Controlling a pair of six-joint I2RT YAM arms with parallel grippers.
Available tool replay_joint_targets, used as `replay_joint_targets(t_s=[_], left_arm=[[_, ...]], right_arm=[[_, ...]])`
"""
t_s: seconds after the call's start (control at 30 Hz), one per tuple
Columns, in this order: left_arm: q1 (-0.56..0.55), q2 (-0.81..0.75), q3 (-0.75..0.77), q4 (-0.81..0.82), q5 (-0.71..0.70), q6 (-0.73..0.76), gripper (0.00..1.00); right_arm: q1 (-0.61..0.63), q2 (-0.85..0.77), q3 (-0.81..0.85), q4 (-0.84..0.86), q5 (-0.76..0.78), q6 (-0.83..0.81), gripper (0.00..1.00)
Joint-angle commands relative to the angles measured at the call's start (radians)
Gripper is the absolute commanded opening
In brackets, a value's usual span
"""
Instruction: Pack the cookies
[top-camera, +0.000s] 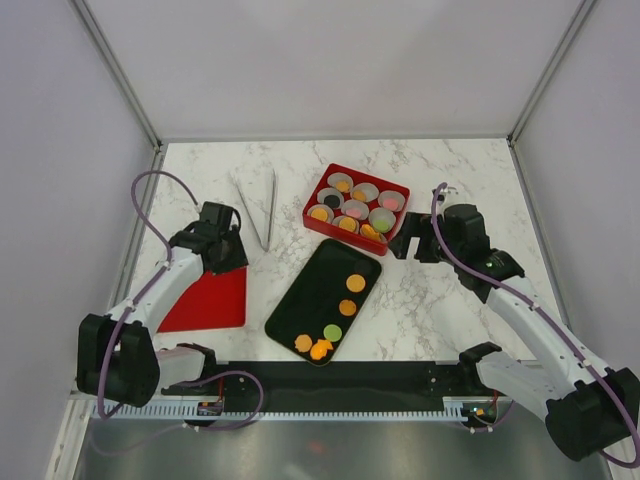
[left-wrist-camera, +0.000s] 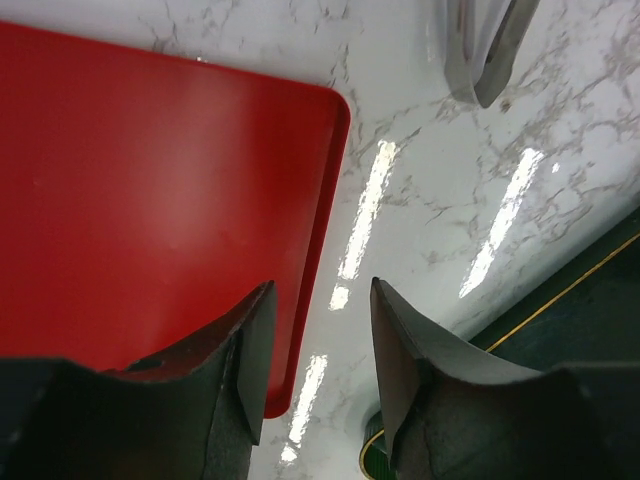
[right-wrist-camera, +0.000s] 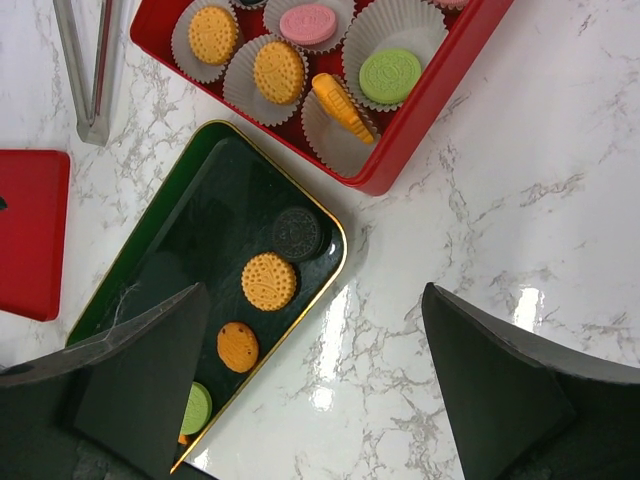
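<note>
Top external shows us cookies (top-camera: 355, 283) on the tray (top-camera: 318, 288) and in cups (top-camera: 365, 191) in the box (top-camera: 343, 238). Our left gripper (left-wrist-camera: 320, 305) gapes empty over the lid (left-wrist-camera: 150, 190) edge; our right gripper (right-wrist-camera: 315, 295) spreads wide, empty, above the tray corner.

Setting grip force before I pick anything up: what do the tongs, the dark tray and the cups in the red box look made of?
Tongs: likely polished steel; silvery, mirror-like glints. Dark tray: glossy, near-black with a thin gold rim, probably lacquered metal, possibly plastic. Cups: thin white pleated paper, matte, like baking liners.
</note>
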Motion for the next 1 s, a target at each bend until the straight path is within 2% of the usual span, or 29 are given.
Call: replay_joint_targets(t_s=[0.0,0.13,0.53,0.67,0.7,0.77,0.97], left_arm=[[-0.012,0.017,-0.029,0.050,0.037,-0.053,0.50],[-0.062,0.081,-0.038,0.082,0.005,-0.089,0.49],[-0.078,0.209,-0.101,0.160,-0.072,-0.158,0.43],[-0.078,0.224,-0.106,0.178,-0.062,-0.153,0.23],[-0.078,0.223,-0.103,0.183,-0.054,-0.150,0.13],[-0.079,0.215,-0.097,0.180,-0.048,-0.141,0.03],[-0.078,0.131,-0.054,0.133,0.007,-0.124,0.02]], right_arm=[[0.009,0.003,-0.005,0.064,-0.020,0.021,0.96],[0.021,0.032,-0.001,0.090,-0.021,0.032,0.95],[0.053,0.092,0.025,0.120,-0.023,0.037,0.94],[0.078,0.118,0.034,0.140,-0.026,0.047,0.94],[0.088,0.123,0.032,0.150,-0.024,0.057,0.93],[0.099,0.143,0.032,0.175,-0.032,0.066,0.93],[0.165,0.203,0.045,0.284,-0.067,0.104,0.91]])
